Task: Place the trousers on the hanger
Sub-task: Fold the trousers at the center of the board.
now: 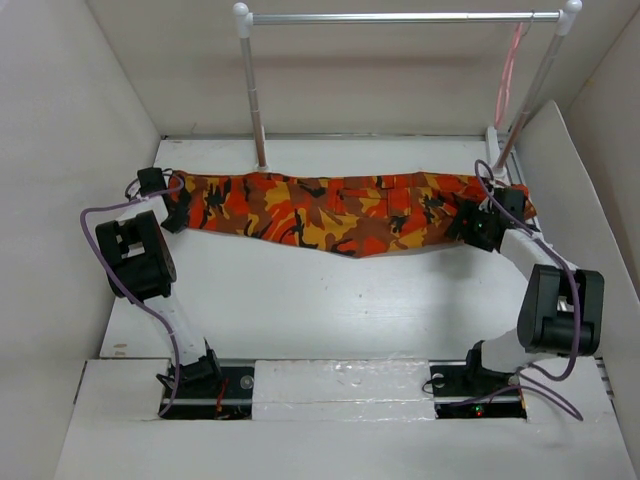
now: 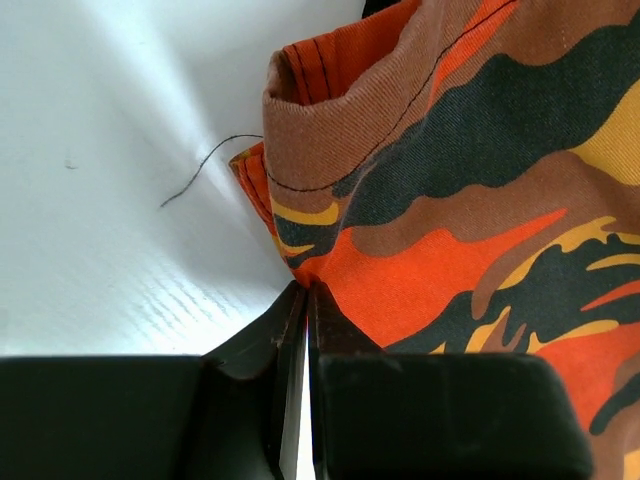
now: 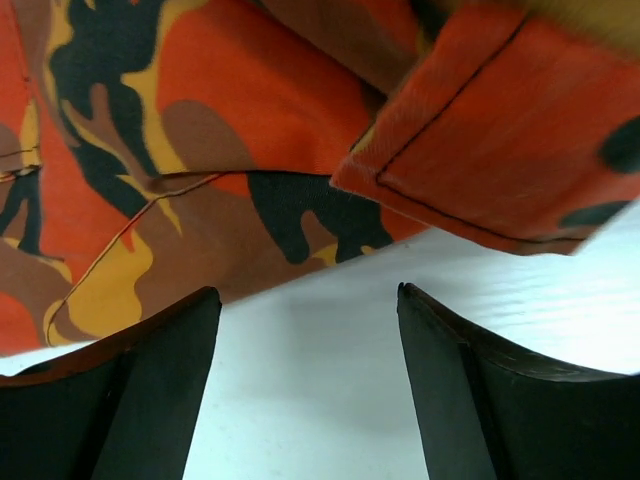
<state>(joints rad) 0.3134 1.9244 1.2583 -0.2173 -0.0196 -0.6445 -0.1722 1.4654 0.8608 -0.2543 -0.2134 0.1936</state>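
Looking at trousers point(image 1: 340, 215) lying crosswise on the table point(image 1: 330, 300), left gripper point(image 1: 178, 205) at the left end, right gripper point(image 1: 468, 220) at the right, hanger point(image 1: 510, 70) hanging on the rail point(image 1: 400, 17) behind.

We count one pair of trousers point(image 1: 340, 215), one pink hanger point(image 1: 510, 65) and one rail point(image 1: 330, 17) with two white posts point(image 1: 252, 90) and a single silver bar point(image 1: 450, 16). We count two arms, the left arm point(image 1: 135, 255) and the right arm point(image 1: 555, 305), on one table point(image 1: 330, 300).
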